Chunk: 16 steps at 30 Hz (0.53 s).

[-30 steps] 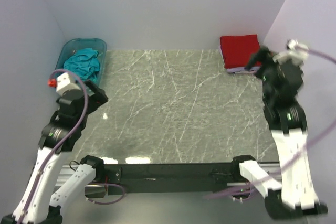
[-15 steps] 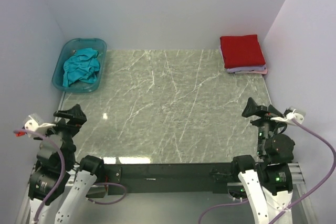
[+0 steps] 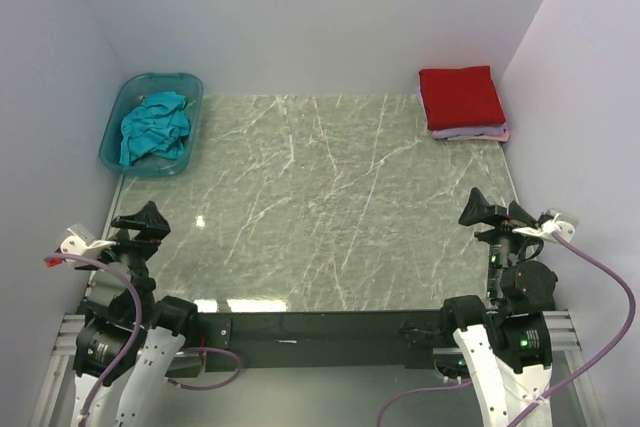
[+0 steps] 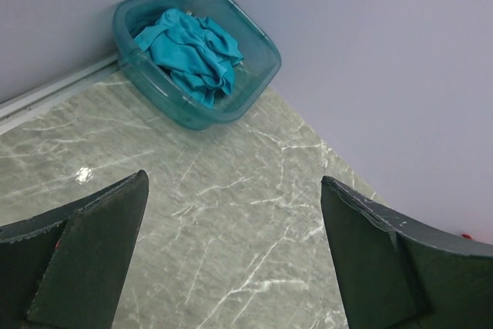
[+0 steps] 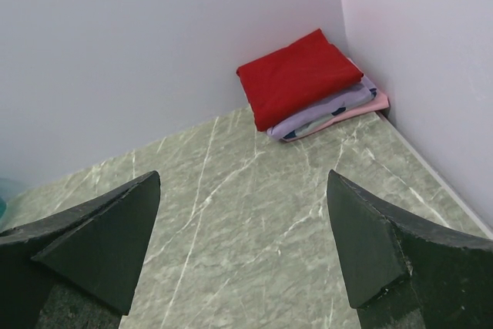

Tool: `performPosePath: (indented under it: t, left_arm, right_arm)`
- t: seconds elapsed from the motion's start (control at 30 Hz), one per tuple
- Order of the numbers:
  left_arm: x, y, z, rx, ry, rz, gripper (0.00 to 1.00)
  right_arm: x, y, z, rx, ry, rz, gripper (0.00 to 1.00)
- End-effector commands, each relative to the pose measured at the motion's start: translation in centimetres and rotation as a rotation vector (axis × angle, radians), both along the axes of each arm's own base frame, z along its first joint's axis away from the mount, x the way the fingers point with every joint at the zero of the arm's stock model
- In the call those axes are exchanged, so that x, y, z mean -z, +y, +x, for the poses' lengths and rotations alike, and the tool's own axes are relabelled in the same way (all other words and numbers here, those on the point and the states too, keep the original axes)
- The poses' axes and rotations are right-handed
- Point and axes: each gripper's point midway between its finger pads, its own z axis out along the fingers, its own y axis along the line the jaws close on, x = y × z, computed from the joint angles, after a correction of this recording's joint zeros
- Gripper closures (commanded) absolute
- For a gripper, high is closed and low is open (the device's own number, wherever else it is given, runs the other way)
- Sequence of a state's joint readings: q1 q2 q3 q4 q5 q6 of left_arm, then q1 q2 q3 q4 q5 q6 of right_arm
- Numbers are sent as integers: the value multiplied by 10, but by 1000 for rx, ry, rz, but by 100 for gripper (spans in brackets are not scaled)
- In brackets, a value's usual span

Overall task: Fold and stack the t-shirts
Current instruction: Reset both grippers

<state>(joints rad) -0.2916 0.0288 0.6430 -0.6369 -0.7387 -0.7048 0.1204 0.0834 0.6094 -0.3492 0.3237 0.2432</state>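
The teal t-shirt (image 4: 189,52) is lying crumpled inside the tub (image 4: 254,102), the only shirt not yet folded. The deep red t-shirt (image 5: 299,75) is sitting folded on top of the lavender t-shirt (image 5: 323,109) and the pale pink t-shirt (image 5: 370,105), in a stack right across the table (image 3: 320,197) from the tub, in the other far corner.

The left gripper (image 4: 233,182) is hanging on the near side of the tub, apart from it, with its jaws spread wide and carrying nothing. The right gripper (image 5: 243,175) is waiting well apart from the tub, on the opposite side of the table, equally spread and empty.

The likely trouble is coming from the tub itself. It is looking light, so a finger that is catching its rim, or cloth that is snagging on it, could be dragging or tipping it. The bunched shirt is offering no clear edge, so a pinch may be taking several layers and lifting it tangled. Later, a careless placement could be pushing the neat stack askew.

The tub is sitting close against the side wall (image 3: 60,97) and the back wall, so room behind and beside it is looking tight. From the tub toward the stack, the marble surface is offering broad open space for spreading and folding
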Motion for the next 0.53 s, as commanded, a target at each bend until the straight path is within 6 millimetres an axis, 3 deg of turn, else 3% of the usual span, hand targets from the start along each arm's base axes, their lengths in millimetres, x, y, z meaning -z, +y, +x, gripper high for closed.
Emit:
performPosePath:
  t: [0.0,0.5]
  left_arm:
    - [-13,1,3,-11,-60,9,1]
    - [3,0,16,-19,-3,55,0]
  right_arm:
    - [-6,2,1,-12,-39,-12,5]
    - [-5,6,4,-29,-48,-17,5]
